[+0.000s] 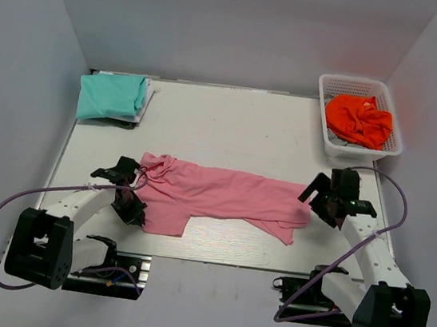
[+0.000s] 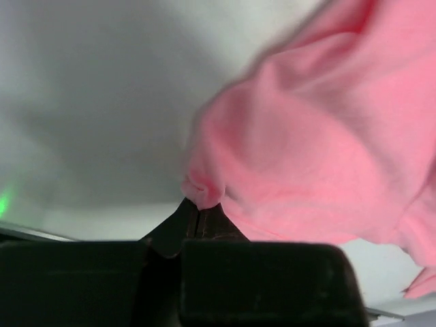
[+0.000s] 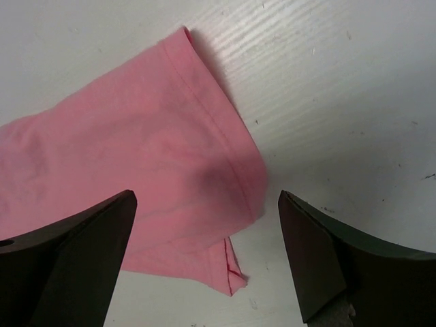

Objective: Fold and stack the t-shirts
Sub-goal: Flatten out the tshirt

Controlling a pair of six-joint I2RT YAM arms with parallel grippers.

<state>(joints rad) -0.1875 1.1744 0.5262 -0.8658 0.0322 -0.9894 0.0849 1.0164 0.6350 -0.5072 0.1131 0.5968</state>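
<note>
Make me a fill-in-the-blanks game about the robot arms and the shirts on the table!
1. The left gripper is ____ on an edge of the pink t-shirt.
2. The right gripper hangs ____ over that shirt's other end.
3. The folded teal t-shirt lies at the far ____ corner of the table.
4. The white basket holds an ____ cloth.

Missing words: shut; open; left; orange.
</note>
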